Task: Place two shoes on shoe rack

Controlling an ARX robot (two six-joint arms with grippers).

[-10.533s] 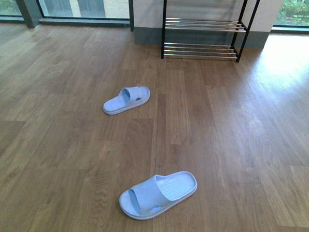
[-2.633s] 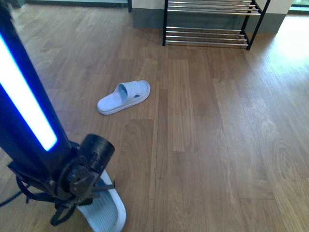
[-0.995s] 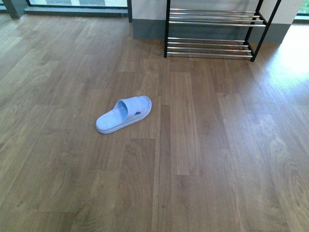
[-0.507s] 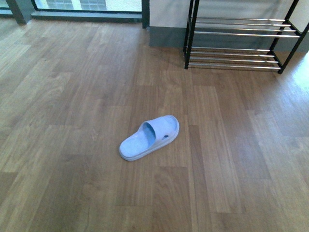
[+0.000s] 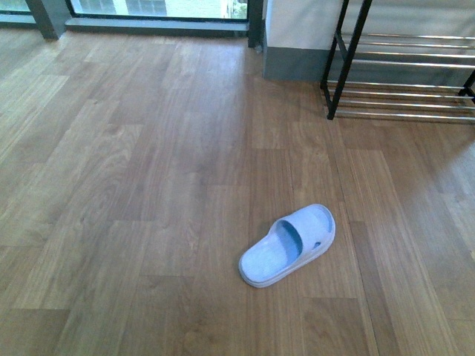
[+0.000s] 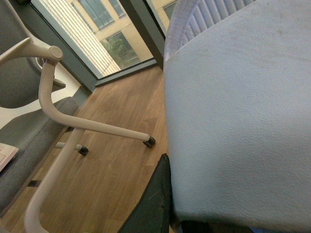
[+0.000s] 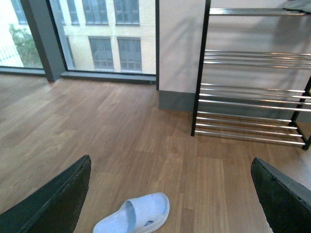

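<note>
Gripping one pale blue slide [image 6: 233, 121] by its edge, it seems, the left gripper [image 6: 165, 213] is occupied. The right gripper [image 7: 170, 160] hangs wide open, free for the second slide [image 5: 288, 245] lying on the floor at 5 o'clock. The shoe rack [image 5: 404, 74] stands at 2 o'clock.

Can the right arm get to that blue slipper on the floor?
Probably yes: the right gripper is open and empty, and only bare floor surrounds the slipper.

The shoe rack [image 5: 401, 87] runs off the front view's right edge — slipper [image 6: 238, 111] overflows the left wrist view.
</note>
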